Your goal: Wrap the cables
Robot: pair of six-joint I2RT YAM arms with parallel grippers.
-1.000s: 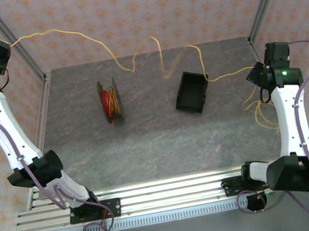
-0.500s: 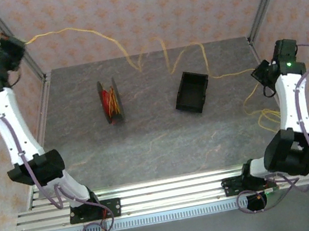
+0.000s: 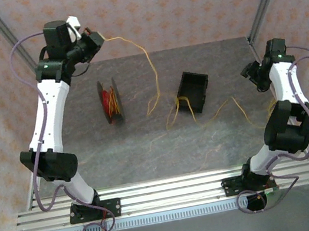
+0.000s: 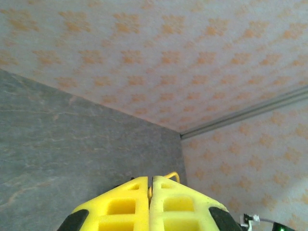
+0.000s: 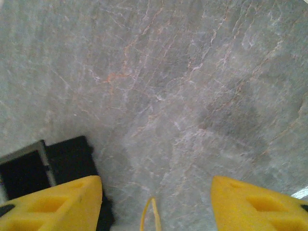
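Yellow-orange cable runs from L gripper, which is held high over the far-left part of the grey stone-look table. It drops to the tabletop, loops at the near side of the black box, then trails slack toward the R side, near R gripper. L wrist cam: L gripper jaws pressed together, w/ a small bow of cable poking out past the tips, so it's pinched on the wire. R wrist cam: R gripper fingers spread wide, nothing held; a cable loop sits low betw. them, clear of both, box corner by one finger. Spool w/ red + yellow turns stands on edge, L of box.
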